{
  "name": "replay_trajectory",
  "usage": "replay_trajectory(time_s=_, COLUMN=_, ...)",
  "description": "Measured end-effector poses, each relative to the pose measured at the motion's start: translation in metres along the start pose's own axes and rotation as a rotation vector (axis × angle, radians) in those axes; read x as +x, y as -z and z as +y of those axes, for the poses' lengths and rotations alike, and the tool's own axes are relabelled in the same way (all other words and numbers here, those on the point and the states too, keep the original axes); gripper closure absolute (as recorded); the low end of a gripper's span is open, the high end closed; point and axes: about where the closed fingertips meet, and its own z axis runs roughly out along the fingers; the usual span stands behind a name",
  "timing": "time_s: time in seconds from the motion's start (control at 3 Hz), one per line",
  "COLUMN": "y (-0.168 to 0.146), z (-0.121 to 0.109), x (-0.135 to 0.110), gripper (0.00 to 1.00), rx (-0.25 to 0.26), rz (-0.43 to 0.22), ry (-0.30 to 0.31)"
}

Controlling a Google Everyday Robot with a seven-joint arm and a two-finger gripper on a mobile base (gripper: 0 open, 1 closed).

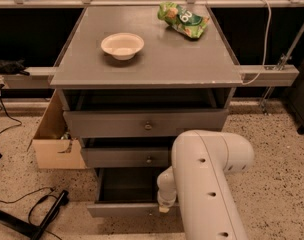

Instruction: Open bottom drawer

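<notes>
The bottom drawer (pixel 123 209) of the grey cabinet stands pulled out, and its dark interior (pixel 127 186) shows from above. Its front is the lowest grey strip, and the knob is hidden behind my arm. My white arm (pixel 207 184) reaches down from the lower right. My gripper (pixel 163 208) sits at the drawer's front edge, near its middle, mostly hidden by the wrist.
The middle drawer (pixel 127 157) and the top drawer (pixel 144 124) each stand slightly out, knobs showing. A white bowl (pixel 122 45) and a green snack bag (pixel 183 19) lie on the cabinet top. A cardboard box (pixel 54 139) stands on the left, and cables (pixel 37 211) lie on the floor.
</notes>
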Motion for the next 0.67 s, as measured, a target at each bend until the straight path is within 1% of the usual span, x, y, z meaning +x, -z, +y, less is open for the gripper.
replay_trajectory(time_s=0.33, y=0.000, z=0.000, x=0.000, gripper=0.15, rx=0.000, rz=0.000, ry=0.000)
replay_trajectory(time_s=0.67, y=0.031, z=0.008, x=-0.003, gripper=0.00, rx=0.063, rz=-0.028, ry=0.065)
